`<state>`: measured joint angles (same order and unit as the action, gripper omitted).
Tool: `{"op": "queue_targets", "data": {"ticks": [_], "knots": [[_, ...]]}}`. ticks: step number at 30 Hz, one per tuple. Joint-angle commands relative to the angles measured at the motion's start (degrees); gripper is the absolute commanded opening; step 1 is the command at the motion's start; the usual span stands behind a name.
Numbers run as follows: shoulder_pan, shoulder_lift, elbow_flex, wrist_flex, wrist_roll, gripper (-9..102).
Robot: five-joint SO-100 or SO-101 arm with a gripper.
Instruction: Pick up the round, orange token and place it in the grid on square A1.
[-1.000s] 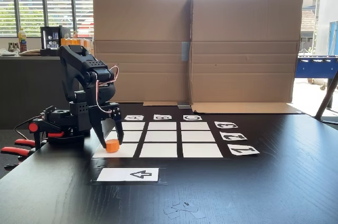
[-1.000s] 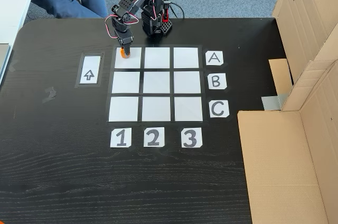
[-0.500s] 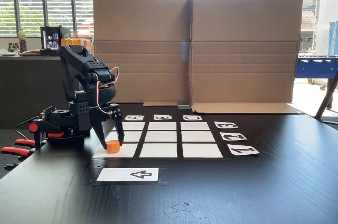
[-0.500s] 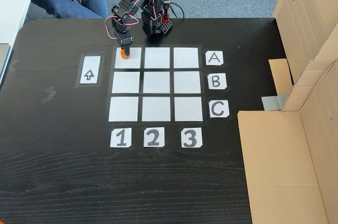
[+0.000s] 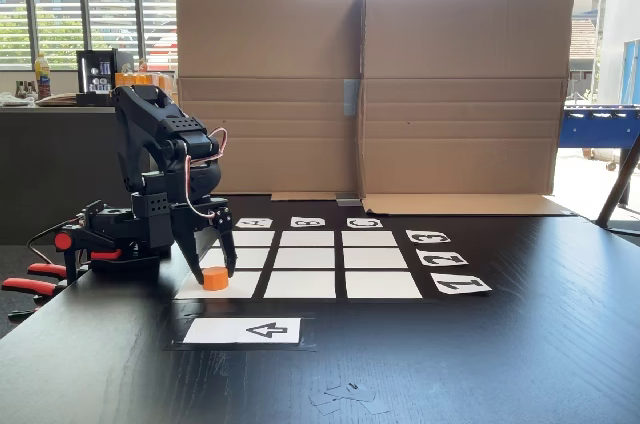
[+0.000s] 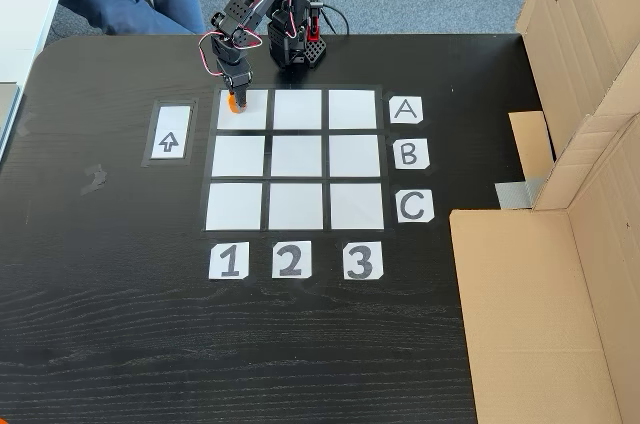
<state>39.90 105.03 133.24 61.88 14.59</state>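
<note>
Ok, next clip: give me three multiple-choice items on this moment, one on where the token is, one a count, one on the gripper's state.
1. Where does the token sit?
A. On the arrow card
B. On the grid's corner cell in row A, column 1
C. On the centre cell

2. How many white cells make up the grid?
A. Six
B. Nine
C. Twelve

3. How do the gripper's fingers stand?
A. Spread on either side of the token
C. Raised high above the cardboard
B. Closed flat on the bare table

Answers:
1. B: the token lies on square A1, level with the A label and above the 1 label.
2. B: the grid shows three rows of three.
3. A: in a fixed view the gripper has a finger on each side of the token, with gaps visible.
</note>
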Motion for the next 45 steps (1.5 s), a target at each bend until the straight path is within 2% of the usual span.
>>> {"op": "queue_targets", "data": {"ticks": [1, 7, 21, 33, 45], "knots": [[-0.5, -0.4, -1.1, -0.5, 0.0, 17], [-0.5, -0.4, -1.2, -0.5, -0.2, 27], [2.0, 1.5, -6.7, 1.1, 0.1, 31], [11.4, 9.9, -23.0, 6.5, -0.2, 32], [25.8, 29.0, -20.3, 6.5, -0.4, 32]]}}
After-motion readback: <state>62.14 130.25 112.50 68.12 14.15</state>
